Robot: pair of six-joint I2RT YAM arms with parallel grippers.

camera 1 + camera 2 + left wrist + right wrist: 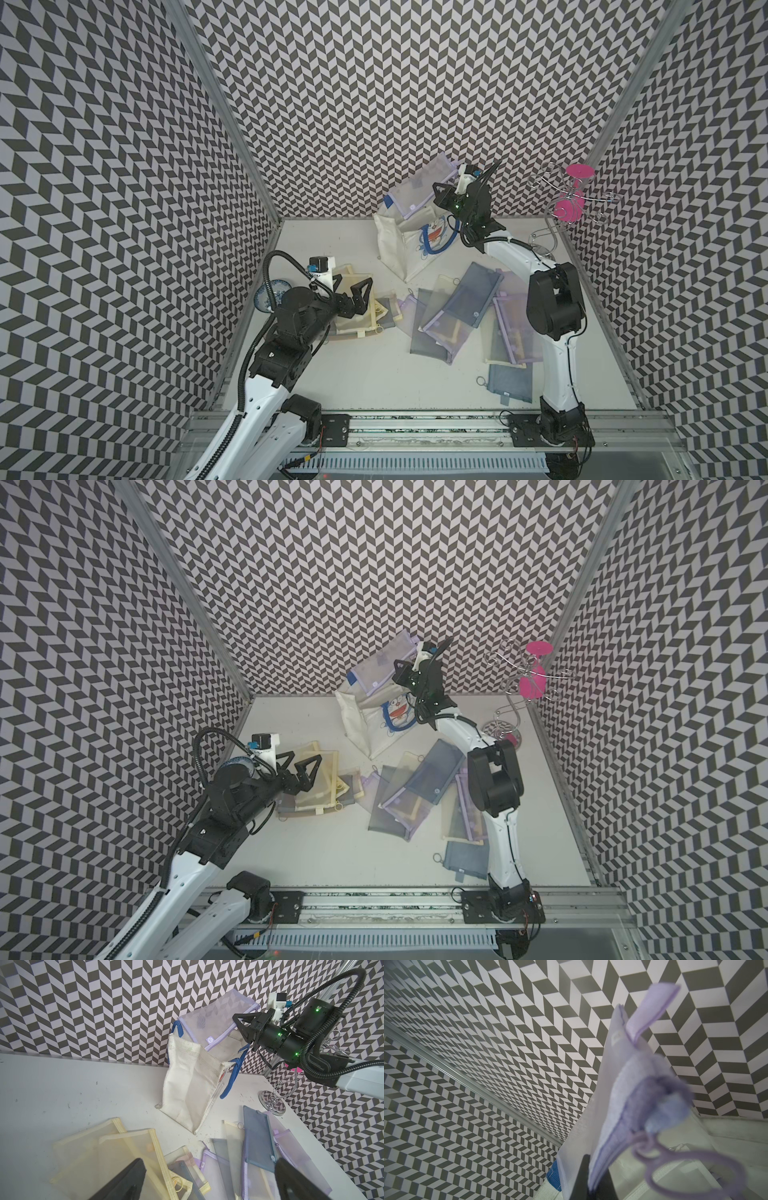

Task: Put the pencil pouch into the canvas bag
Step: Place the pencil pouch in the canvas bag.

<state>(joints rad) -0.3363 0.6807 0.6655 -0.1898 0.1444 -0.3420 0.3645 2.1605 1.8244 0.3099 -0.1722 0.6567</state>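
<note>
Black-and-white chevron walls enclose a white tabletop [340,382]. The right gripper [441,195] is clenched on one end of the translucent lilac mesh pencil pouch [417,189]. It holds the pouch tilted over the open mouth of the boxy cream canvas bag [395,249] with blue handles, probably so it can slide straight in. The pouch looks flat and see-through, with lilac edging and a ring zip pull. The left gripper [361,297] hangs released over pale yellow mesh pouches [361,323].

I see chevron-patterned grey-and-white walls [104,208] on three sides, aluminium posts [224,108] at the corners; the back wall [374,104] rises just beyond my right gripper [236,1018]. Beneath it, a scuffed white tabletop [353,374], evenly lit.
</note>
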